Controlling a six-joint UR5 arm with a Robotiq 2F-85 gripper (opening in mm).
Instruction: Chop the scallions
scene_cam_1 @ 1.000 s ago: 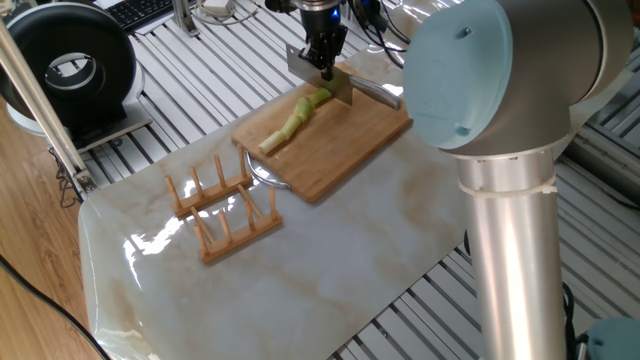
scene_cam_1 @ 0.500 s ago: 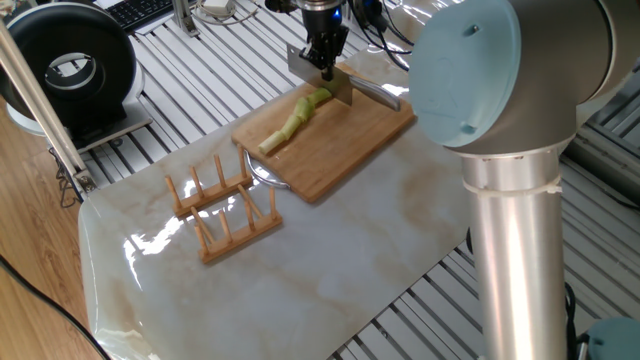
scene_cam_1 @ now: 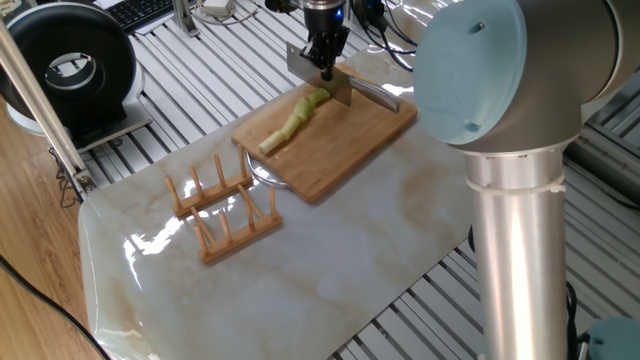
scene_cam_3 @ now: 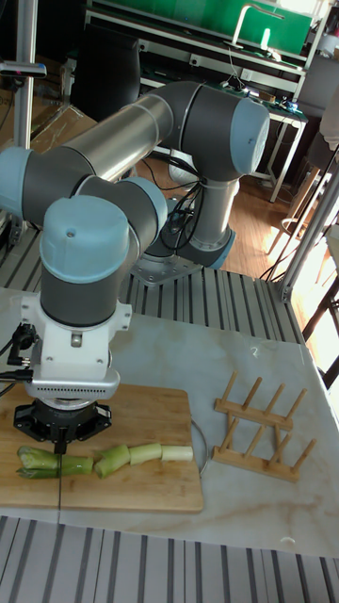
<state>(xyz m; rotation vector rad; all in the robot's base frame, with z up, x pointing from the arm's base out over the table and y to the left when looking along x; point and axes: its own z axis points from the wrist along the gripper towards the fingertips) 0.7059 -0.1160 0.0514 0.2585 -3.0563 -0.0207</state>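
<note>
**Blade down at the green end, and nothing has budged**

You've got the gripper [scene_cam_1: 325, 68] pinching the knife [scene_cam_1: 322, 79] by its spine, fingers pressed together on the metal, and the blade stands edge-down across the scallions [scene_cam_1: 292, 122] near the far edge of the cutting board [scene_cam_1: 340, 140]. Compare with a second ago: the knife sits at the same spot on the stalk, and only the big arm joint in the foreground has crept slightly to the right. So I'd judge you're at the bottom of a stroke or pausing there, not yet stepping along to the next cut.

Now the stalk itself. In the tall view the scallions [scene_cam_3: 99, 459] lie in a line along the board's near edge, already showing gaps: a dark green piece at the left end, the blade [scene_cam_3: 59, 476] coming down just beside it, then paler chunks running to a whitish tip near the board's right edge. Most of the length looks cut coarsely, so more passes seem due. The wooden rack [scene_cam_1: 224, 206] stands well apart on the marble.
</note>
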